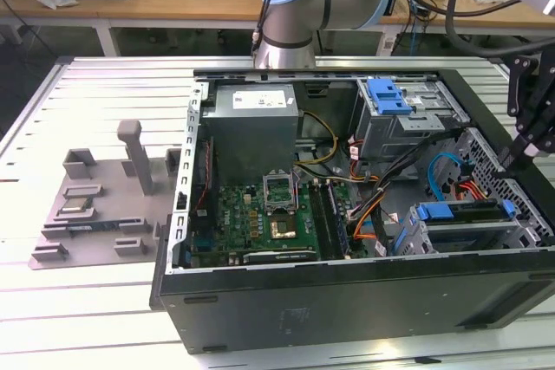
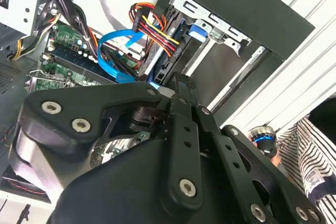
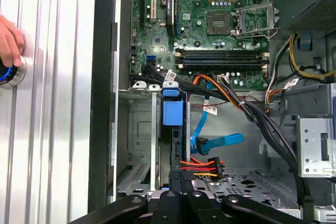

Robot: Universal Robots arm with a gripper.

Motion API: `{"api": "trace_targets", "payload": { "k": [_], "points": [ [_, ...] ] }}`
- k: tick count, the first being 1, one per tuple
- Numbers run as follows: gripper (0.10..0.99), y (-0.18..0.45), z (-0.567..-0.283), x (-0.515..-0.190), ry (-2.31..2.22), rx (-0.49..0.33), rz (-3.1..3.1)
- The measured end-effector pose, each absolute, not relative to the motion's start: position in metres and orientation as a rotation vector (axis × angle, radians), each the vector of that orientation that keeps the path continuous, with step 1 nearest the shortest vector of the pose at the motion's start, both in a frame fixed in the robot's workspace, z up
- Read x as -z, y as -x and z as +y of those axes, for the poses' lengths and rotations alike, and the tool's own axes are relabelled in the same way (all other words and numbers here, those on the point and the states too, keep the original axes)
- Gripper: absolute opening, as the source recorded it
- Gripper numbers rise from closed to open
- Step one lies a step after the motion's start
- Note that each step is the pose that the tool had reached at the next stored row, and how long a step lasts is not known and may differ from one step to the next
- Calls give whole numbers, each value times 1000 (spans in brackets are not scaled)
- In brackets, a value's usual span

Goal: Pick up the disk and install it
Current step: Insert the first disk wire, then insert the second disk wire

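Beside the case (image 3: 104, 103) wall, the disk (image 3: 173, 113) stands edge-on, long axis running straight ahead of the gripper (image 3: 181, 176), which is shut.

The open computer case (image 1: 347, 301) lies on the bench (image 1: 95, 318), and its inside is crowded. The grey power supply box (image 1: 256, 132) fills the far corner toward the exterior view's left. Black cable bundles (image 3: 262, 124), a blue flat cable (image 3: 218, 142) and red-orange wires (image 3: 202, 167) cross the case floor beside the drive cage (image 3: 144, 135), narrowing the way down. The cage's slots beside the blue bracket (image 3: 172, 111) stand open. The gripper (image 1: 531, 140) hangs over the case's edge, midway along it, at the exterior view's right. A person's hand (image 3: 9, 40) rests on the bench just outside the case wall.
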State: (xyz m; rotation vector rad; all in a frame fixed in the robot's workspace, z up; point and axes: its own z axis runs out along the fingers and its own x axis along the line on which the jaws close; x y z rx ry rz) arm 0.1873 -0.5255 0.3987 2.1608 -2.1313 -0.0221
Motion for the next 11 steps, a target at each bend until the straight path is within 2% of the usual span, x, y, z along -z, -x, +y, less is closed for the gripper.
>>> {"api": "trace_targets", "payload": {
  "k": [5, 9, 11],
  "points": [
    [106, -187, -526, -399, -2161, 22, -2131],
    [361, -187, -526, -399, -2161, 22, -2131],
    [361, -186, -523, -399, -2161, 22, -2131]
  ]
}}
